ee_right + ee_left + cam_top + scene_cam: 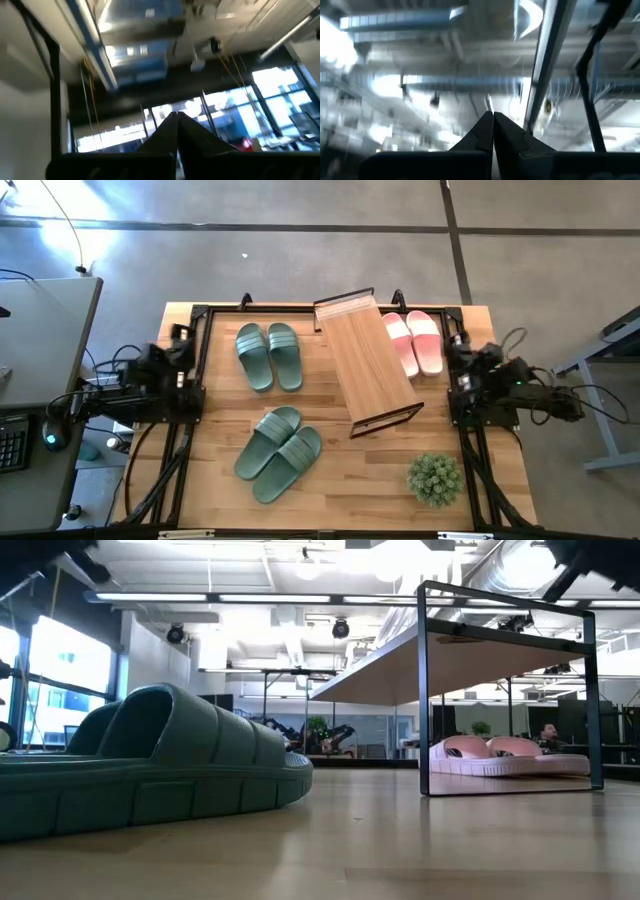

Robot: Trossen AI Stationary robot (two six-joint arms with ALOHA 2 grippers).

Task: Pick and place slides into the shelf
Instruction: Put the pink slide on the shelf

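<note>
Two sage-green pairs of slides lie sole-down on the table, one far left of centre, one near centre. A pale pink pair lies at the far right, beside the shelf. The shelf, a wooden panel on a thin black frame, stands slantwise on the table. My left gripper is shut and empty, tipped up toward the ceiling at the table's left edge. My right gripper is shut and empty, also tipped up, at the right edge.
A small green potted plant stands at the near right corner. A black frame runs around the table's edges. Bare wood lies between the near green pair and the plant.
</note>
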